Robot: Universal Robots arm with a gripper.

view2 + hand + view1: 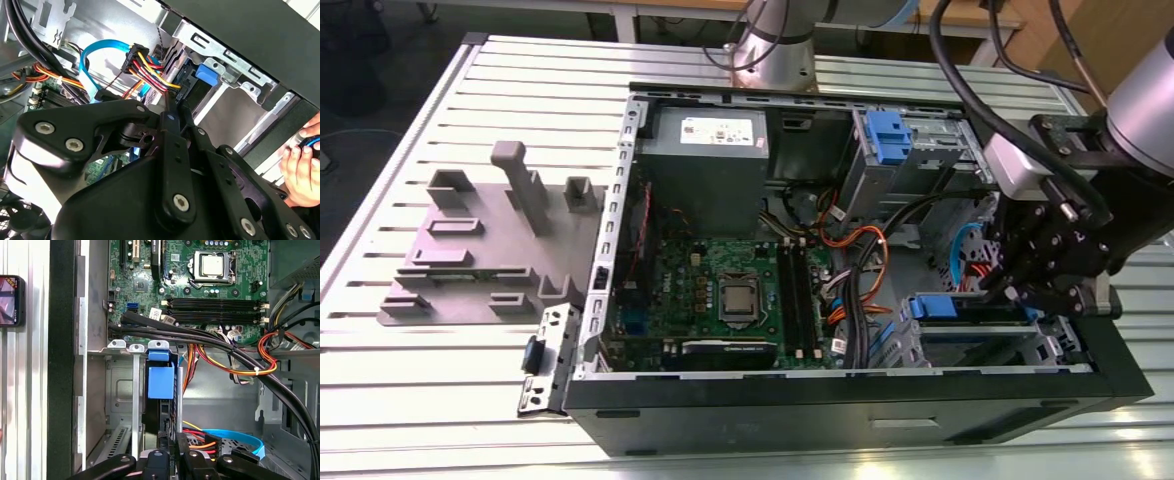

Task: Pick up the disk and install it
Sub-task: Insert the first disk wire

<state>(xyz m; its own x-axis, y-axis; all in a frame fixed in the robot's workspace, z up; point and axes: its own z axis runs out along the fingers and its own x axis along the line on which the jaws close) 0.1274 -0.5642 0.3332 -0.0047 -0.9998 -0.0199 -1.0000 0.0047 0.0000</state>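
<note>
In the exterior view the black, angular claw [1047, 285] hangs inside the open computer case [854, 410], a dark sheet-metal box lying on a ribbed aluminium table [440, 400]. Just below the claw sits the disk [947, 308], its bright blue plastic bracket showing at the mouth of a grey steel drive cage; whether the claw touches it cannot be told here. Away from the claw towards the exterior view's left lies the green motherboard [720, 290], and beyond that a matte grey moulded fixture [480, 250] on the table. In the second wrist view the claw's glossy black linkages [170, 165] fill the foreground with bolted joints; how far the claw is open cannot be told. Past it hang a flat blue ribbon cable [90, 60] and red-yellow wires, and a person's hand [302, 167] rests at the case's edge. In the first wrist view the disk [161, 380] stands edge-on directly ahead of the claw [170, 460], slotted between perforated steel walls.
</note>
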